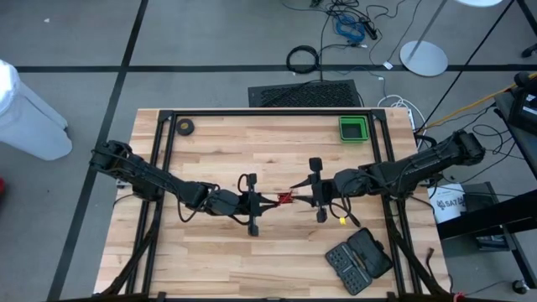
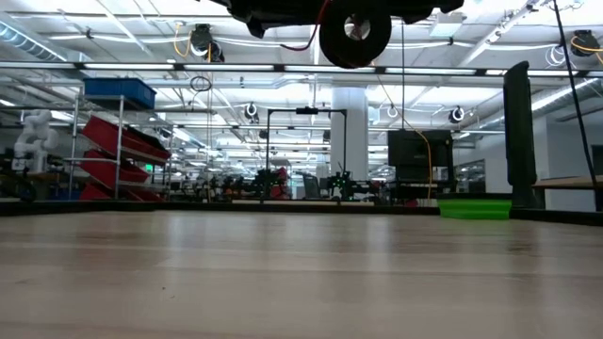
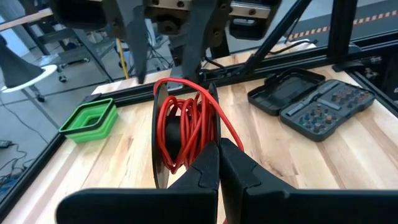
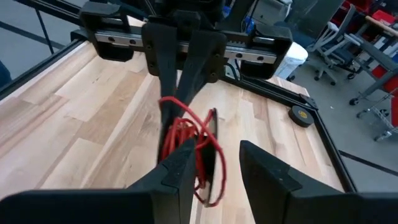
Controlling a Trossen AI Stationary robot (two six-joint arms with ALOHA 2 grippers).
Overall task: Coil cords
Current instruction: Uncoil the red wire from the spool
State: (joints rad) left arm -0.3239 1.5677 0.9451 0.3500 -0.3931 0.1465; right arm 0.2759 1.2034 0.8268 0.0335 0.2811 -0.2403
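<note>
Red cord (image 3: pixel 186 127) on its reel (image 3: pixel 163 138): left pincer (image 3: pixel 219 163) clenched, right pincer (image 4: pixel 211 163) parted.

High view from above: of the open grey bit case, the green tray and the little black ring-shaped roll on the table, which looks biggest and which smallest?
Largest to smallest, as they look from above:
1. the bit case, lying open near the table's front right
2. the green tray, at the back edge
3. the black roll, at the back left, clearly the smallest

All three rest on the tabletop, so the comparison is fair.
</note>
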